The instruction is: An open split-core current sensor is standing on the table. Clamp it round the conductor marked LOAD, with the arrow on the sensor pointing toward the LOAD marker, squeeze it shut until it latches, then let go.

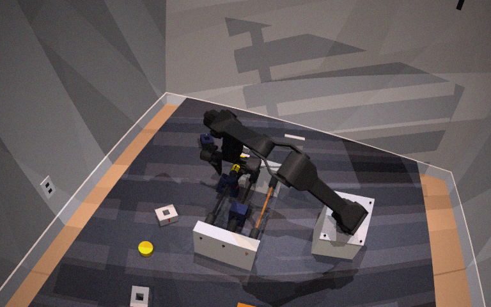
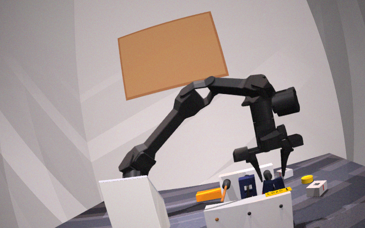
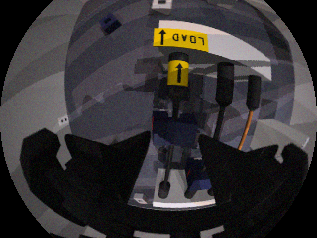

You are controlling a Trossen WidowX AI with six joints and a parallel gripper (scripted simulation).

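The navy split-core sensor sits around the thin black LOAD-side conductor, beside the yellow arrow band. In the exterior view its two halves show no gap at the top. Its arrow cannot be made out. The yellow LOAD marker is on top of the end panel, its arrow pointing away from the sensor. My gripper is open, its fingertips astride the sensor's top with slight gaps. The sensor's underside is hidden.
Another navy sensor is on the middle conductor. An orange wire runs alongside. White end panels bound the conductors. A yellow disc, a white block and an orange block stand around.
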